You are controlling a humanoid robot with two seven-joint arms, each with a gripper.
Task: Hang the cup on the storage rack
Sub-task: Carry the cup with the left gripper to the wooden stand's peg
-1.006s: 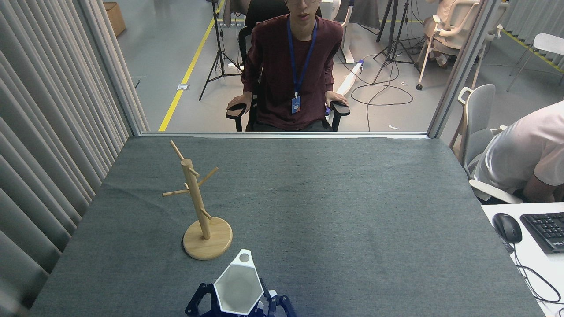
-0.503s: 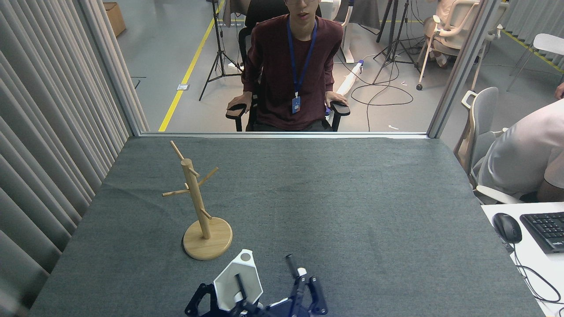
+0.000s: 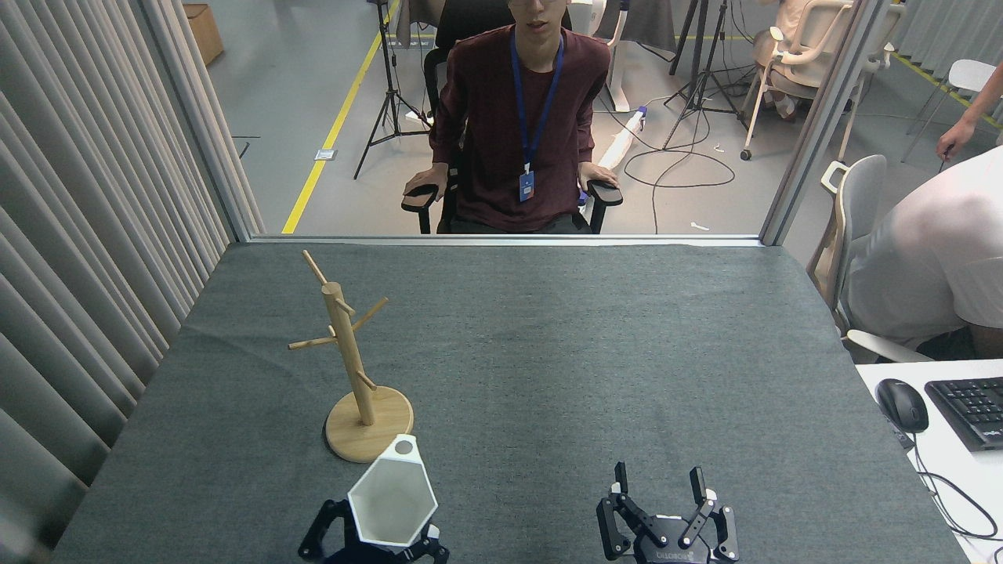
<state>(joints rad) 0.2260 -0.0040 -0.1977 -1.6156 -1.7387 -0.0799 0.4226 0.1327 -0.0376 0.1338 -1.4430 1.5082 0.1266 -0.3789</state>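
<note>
Cup (image 3: 392,501), white and hexagonal, is held upright at the near table edge by the left gripper (image 3: 368,540), whose dark fingers are closed around its lower body; its holed rim tab is turned toward the storage rack (image 3: 354,368), which stands just beyond it on the grey table (image 3: 595,352). The right gripper (image 3: 657,479) is seen well apart to the right, fingers spread and nothing between them.

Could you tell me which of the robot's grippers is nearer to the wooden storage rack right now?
Left. The left gripper, holding the cup, sits just in front of the storage rack base; the right gripper is empty, well off to the rack's right.
</note>
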